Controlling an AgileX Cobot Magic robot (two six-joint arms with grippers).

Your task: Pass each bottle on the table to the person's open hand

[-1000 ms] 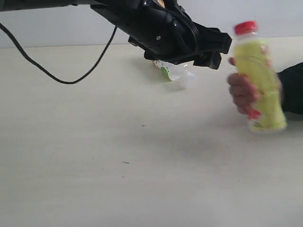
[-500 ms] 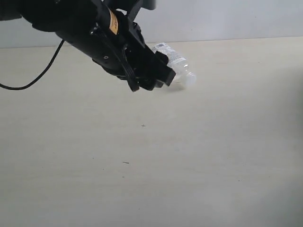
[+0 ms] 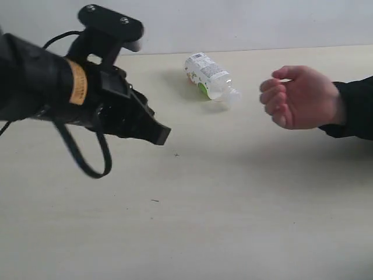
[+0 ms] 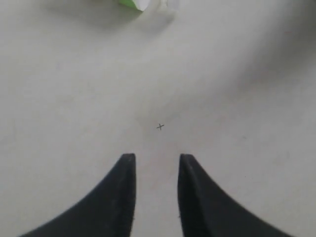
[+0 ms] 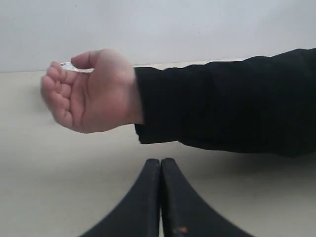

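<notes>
A frosted bottle (image 3: pixel 208 77) with a green-white label is lying on its side on the table (image 3: pixel 233 221). The left gripper (image 3: pixel 162 135) is hovering near it, jaws slightly apart and empty. The right gripper (image 5: pixel 160 163) is shut on nothing, well back from the person's cupped hand (image 3: pixel 303 96).

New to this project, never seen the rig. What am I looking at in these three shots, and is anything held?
A two-armed robot. The wide shot is an off-arm camera; the other two look out from each wrist. The left end effector hangs over the table, jaws slightly apart, empty. The right end effector is shut, empty, facing a person's open hand. One bottle lies on its side near the table's far edge. Nothing is held.
</notes>
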